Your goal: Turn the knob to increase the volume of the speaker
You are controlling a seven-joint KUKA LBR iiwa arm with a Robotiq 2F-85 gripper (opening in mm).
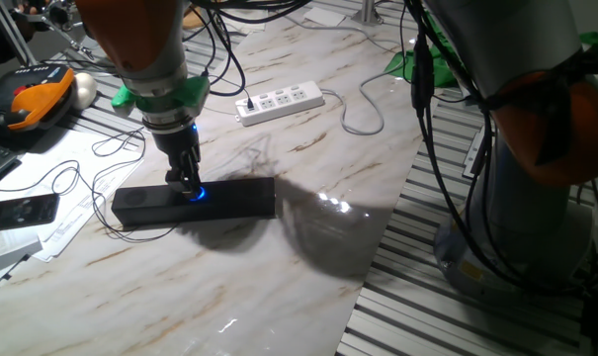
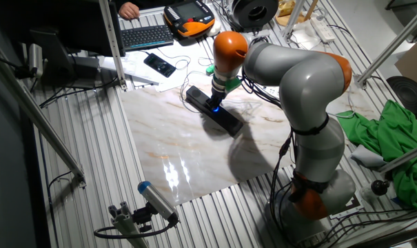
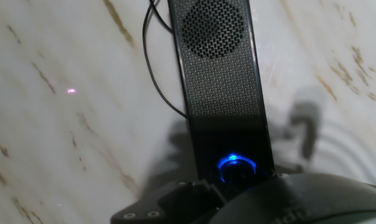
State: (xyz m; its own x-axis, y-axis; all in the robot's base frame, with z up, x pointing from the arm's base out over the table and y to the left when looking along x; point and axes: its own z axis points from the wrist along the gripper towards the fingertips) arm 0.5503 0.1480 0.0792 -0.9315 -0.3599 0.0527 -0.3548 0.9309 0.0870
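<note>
A marble-patterned table top [image 1: 279, 257] is seen resting on a ribbed metal frame, and over it the large grey and orange arm [image 2: 298, 89] is bent down from its base at the table's edge. A heap of green cloth [image 2: 401, 148] is seen on the frame beside the arm's base. The speaker [image 1: 195, 203], a long black bar, is laid flat on the marble near the table's far side, with its perforated grille [image 3: 215, 25] visible in the hand view and a thin black cable [image 3: 151, 68] trailing off beside it. A white power strip [image 1: 281, 102] is placed well apart from the speaker, further back on the table. A flat black smartphone [image 1: 17, 212] is found on papers just off the speaker's end. The gripper [image 1: 187, 184] is brought straight down onto the middle of the speaker, right at the knob [image 3: 236, 167], whose blue ring is seen glowing. In the hand view the knob sits just ahead of the dark gripper body. Whether the fingers are pressed on the knob or spread around it cannot be told from these views.
</note>
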